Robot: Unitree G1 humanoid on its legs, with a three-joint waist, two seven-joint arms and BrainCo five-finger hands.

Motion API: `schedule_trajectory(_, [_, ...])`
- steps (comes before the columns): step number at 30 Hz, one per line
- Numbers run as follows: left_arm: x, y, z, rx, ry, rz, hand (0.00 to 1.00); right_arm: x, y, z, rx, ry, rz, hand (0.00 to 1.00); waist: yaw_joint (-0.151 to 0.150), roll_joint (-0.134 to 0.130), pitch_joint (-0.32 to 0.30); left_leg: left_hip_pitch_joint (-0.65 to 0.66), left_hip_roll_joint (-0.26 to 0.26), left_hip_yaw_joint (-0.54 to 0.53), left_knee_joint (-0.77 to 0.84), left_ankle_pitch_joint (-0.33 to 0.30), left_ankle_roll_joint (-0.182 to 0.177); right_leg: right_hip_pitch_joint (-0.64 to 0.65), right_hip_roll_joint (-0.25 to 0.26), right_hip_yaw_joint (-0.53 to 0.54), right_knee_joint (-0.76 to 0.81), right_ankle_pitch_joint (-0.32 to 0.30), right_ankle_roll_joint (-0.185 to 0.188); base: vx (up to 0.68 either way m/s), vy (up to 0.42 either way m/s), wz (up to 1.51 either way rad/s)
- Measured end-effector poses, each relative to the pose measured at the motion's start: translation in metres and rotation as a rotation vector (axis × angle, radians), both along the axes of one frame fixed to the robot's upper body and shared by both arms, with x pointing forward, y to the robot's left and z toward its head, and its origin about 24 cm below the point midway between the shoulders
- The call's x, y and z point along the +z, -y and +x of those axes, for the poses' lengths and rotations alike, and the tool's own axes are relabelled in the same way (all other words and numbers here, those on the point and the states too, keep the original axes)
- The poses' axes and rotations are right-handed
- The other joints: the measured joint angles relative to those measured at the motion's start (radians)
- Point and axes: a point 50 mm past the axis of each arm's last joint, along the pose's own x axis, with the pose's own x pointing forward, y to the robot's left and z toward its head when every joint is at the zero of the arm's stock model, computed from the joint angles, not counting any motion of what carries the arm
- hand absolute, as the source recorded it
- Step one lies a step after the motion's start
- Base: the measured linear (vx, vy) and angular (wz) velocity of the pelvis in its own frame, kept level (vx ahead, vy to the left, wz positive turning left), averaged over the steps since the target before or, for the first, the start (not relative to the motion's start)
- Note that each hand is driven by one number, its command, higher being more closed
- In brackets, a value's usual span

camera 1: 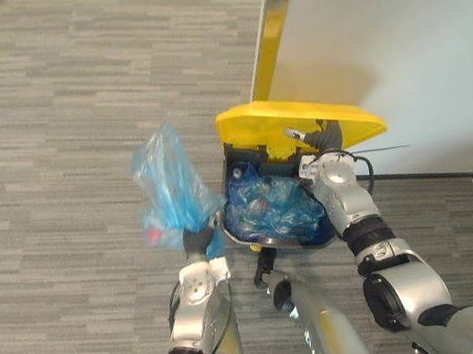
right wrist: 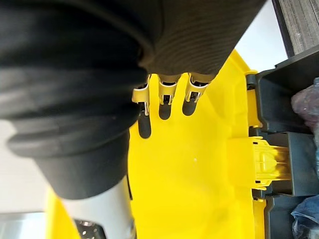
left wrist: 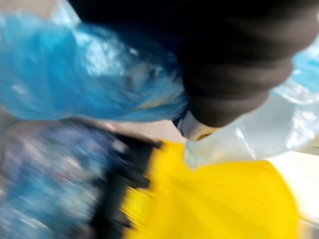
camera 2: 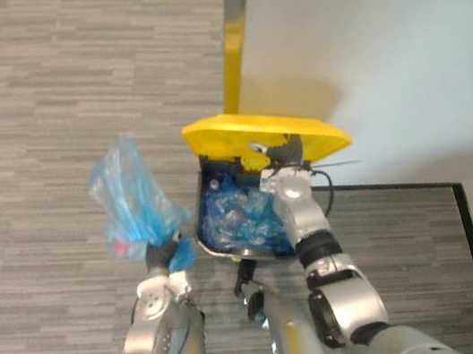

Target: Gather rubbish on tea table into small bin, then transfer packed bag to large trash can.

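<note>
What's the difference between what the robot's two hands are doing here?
The left hand is curled round the bunched neck of a blue plastic bag, holding it up beside the bin. The right hand has straight fingers pressed flat against the raised yellow lid. The left hand carries a load, while the right hand props something open. Both work at the same bin.

The grey striped carpet floor [camera 1: 46, 127] carries a dark trash can [camera 1: 234, 154] close by a white wall [camera 1: 410, 21]. Its yellow lid [camera 1: 300, 121] stands raised. Crumpled blue plastic [camera 1: 273, 203] fills the can.
</note>
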Motion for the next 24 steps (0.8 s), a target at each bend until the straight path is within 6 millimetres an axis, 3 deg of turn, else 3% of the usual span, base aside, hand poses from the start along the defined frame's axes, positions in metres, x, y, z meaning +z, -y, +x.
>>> schedule_trajectory(3, [0.023, 0.022, 0.000, -0.099, 0.098, -0.013, 1.00, 0.001, 0.005, 0.002, -0.009, -0.007, -0.012, 0.00, -0.010, 0.000, 0.000, 0.006, -0.009, 0.034, 0.007, -0.025, 0.014, 0.000, 0.005, -0.036, -0.039, 0.005, 0.006, -0.02, -0.067, -0.14])
schedule_trajectory(6, [0.034, 0.034, -0.002, -0.161, 0.138, -0.036, 1.00, -0.005, 0.007, 0.003, -0.010, -0.041, -0.012, 0.00, -0.013, 0.000, 0.000, 0.013, 0.001, 0.058, -0.010, -0.026, 0.012, 0.003, 0.005, -0.036, -0.043, 0.015, 0.020, -0.06, -0.017, -0.18])
schedule_trajectory(12, [0.043, 0.042, 0.001, -0.191, 0.172, -0.029, 1.00, 0.000, 0.002, 0.008, 0.013, -0.056, -0.025, 0.00, -0.015, -0.002, -0.001, 0.008, 0.005, 0.074, -0.023, -0.025, 0.012, 0.003, 0.020, -0.032, -0.096, 0.042, 0.038, -0.07, -0.013, -0.16])
schedule_trajectory(18, [0.038, 0.051, 0.034, -0.189, 0.128, 0.128, 1.00, 0.029, -0.007, 0.018, 0.038, 0.002, -0.074, 0.00, -0.032, -0.004, -0.002, -0.019, 0.013, 0.086, -0.034, -0.018, 0.009, -0.015, 0.028, -0.027, -0.124, 0.067, 0.040, -0.04, -0.027, -0.02])
schedule_trajectory(20, [0.037, 0.047, 0.053, -0.135, 0.075, 0.161, 1.00, 0.052, -0.008, 0.023, 0.044, 0.058, -0.107, 0.00, -0.044, -0.009, -0.005, -0.067, 0.012, 0.086, -0.031, -0.005, -0.001, -0.058, 0.027, -0.030, -0.126, 0.075, 0.042, -0.06, -0.048, 0.00])
schedule_trajectory(24, [0.029, 0.035, 0.071, -0.048, -0.018, 0.198, 1.00, 0.072, -0.014, 0.026, 0.057, 0.101, -0.125, 0.00, -0.067, -0.013, -0.004, -0.107, 0.016, 0.091, -0.004, -0.004, -0.006, -0.085, 0.029, -0.039, -0.138, 0.125, 0.039, -0.02, -0.013, -0.07])
